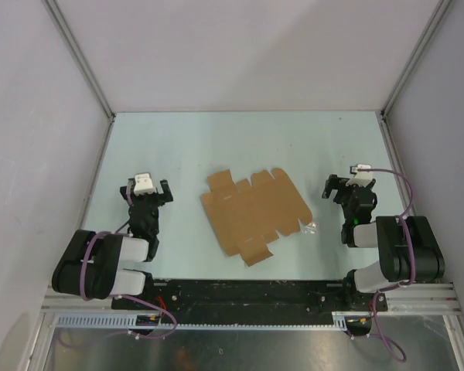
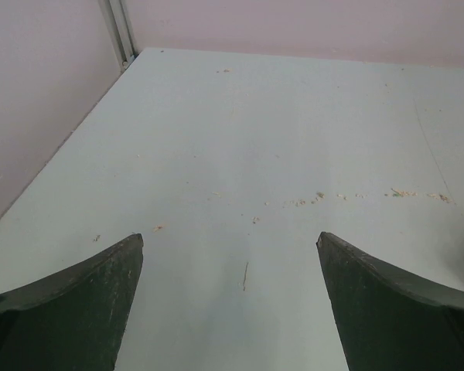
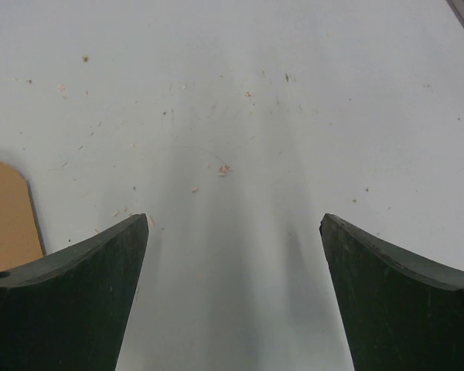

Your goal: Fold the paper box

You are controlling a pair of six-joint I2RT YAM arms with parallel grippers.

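The paper box [image 1: 253, 212] is a flat brown die-cut sheet with tabs, lying unfolded at the middle of the table between the two arms. My left gripper [image 1: 147, 191] stands to its left, open, with only bare table between its fingers [image 2: 100, 301]. On the sheet's right my right gripper [image 1: 348, 185] is open too, with nothing between its jaws. In the right wrist view one rounded brown tab of the box [image 3: 6, 212] shows at the left edge, beside the left finger [image 3: 85, 297].
A tiny clear plastic scrap [image 1: 310, 226] lies just right of the sheet. Grey walls enclose the pale table [image 1: 247, 139] on three sides. A black rail [image 1: 240, 297] carries the arm bases along the near edge. Small crumbs dot the surface [image 2: 309, 201].
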